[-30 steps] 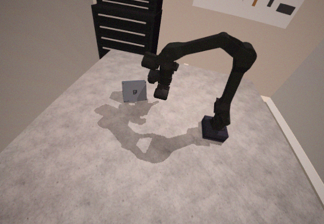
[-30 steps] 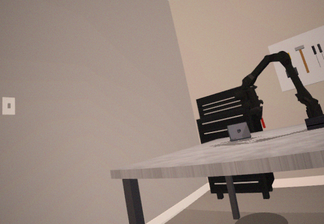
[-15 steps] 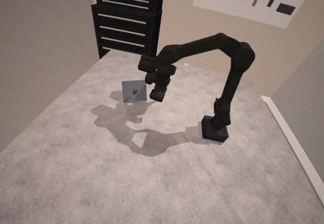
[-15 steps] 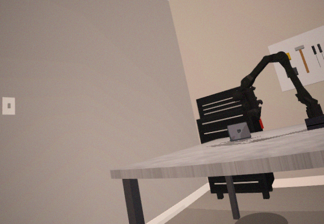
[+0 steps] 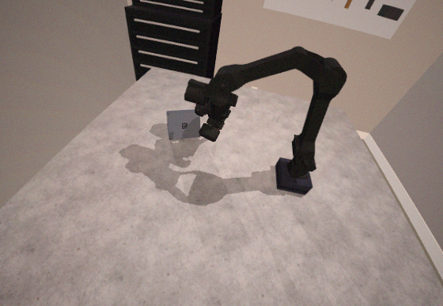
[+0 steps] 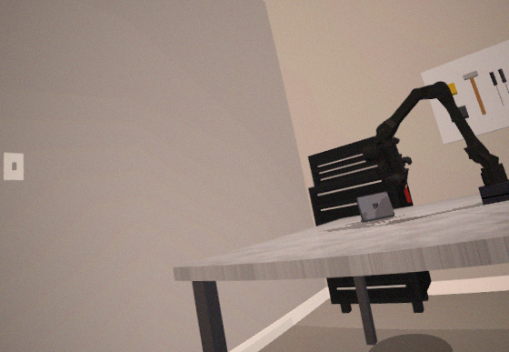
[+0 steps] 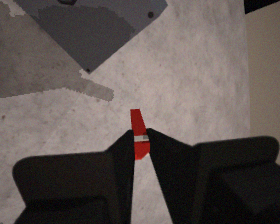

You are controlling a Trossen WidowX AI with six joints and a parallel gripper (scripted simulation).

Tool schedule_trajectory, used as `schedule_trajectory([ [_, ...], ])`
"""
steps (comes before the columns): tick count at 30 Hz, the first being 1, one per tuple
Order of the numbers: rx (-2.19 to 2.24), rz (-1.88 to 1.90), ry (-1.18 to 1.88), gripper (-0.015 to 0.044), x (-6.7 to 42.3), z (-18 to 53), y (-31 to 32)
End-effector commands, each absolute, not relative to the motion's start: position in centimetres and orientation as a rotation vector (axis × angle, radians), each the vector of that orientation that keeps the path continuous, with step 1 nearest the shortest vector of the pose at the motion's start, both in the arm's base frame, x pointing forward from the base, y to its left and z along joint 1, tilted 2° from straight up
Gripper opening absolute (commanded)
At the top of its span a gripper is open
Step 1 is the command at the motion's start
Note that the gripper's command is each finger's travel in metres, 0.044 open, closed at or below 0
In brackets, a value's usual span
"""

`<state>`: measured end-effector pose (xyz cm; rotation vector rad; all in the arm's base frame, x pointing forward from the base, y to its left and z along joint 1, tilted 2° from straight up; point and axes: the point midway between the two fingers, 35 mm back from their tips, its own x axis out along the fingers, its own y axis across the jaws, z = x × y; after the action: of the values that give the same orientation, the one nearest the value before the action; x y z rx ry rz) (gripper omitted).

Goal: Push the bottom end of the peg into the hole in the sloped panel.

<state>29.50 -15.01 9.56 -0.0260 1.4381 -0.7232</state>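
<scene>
Top view: I see the arm (image 5: 316,82) arching from its dark base (image 5: 293,181) toward the sloped panel (image 5: 183,124), which sits on the grey mottled counter (image 5: 198,236). The pincer (image 5: 209,131) hangs above the counter just beside the panel's edge on the base's side, partly overlapping that edge as I see it from above. The panel's face carries one small dark hole (image 5: 184,125). I cannot see the peg in this view, as the wrist hides it.

Exterior view: the red peg (image 6: 407,194) shows below the pincer (image 6: 403,187), tilted, its lower end above the counter (image 6: 364,245) and apart from it. It lies just beside the panel (image 6: 375,206), on the side nearer the base (image 6: 494,194). The hole (image 6: 374,205) appears as a dark mark on the panel's face.

Wrist view: the pincer (image 7: 141,145) is clenched on the peg (image 7: 138,131), grasping it near its upper part, where a pale band crosses it. The two dark fingers press on either side, and the peg's free end juts out beyond them over the counter (image 7: 200,75). The panel (image 7: 100,25) fills the upper left corner, well apart from the peg's tip, with the pincer's shadow beside it on the counter. The peg is not in the hole.
</scene>
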Motion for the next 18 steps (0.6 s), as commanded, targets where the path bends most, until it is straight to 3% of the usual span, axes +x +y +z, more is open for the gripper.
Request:
schedule_trajectory([
  [1, -0.021, -0.753, 1.420, 0.0000, 29.8, 9.5, -14.9],
  [18, 0.008, -0.877, 1.323, 0.0000, 31.1, 9.4, -14.1],
])
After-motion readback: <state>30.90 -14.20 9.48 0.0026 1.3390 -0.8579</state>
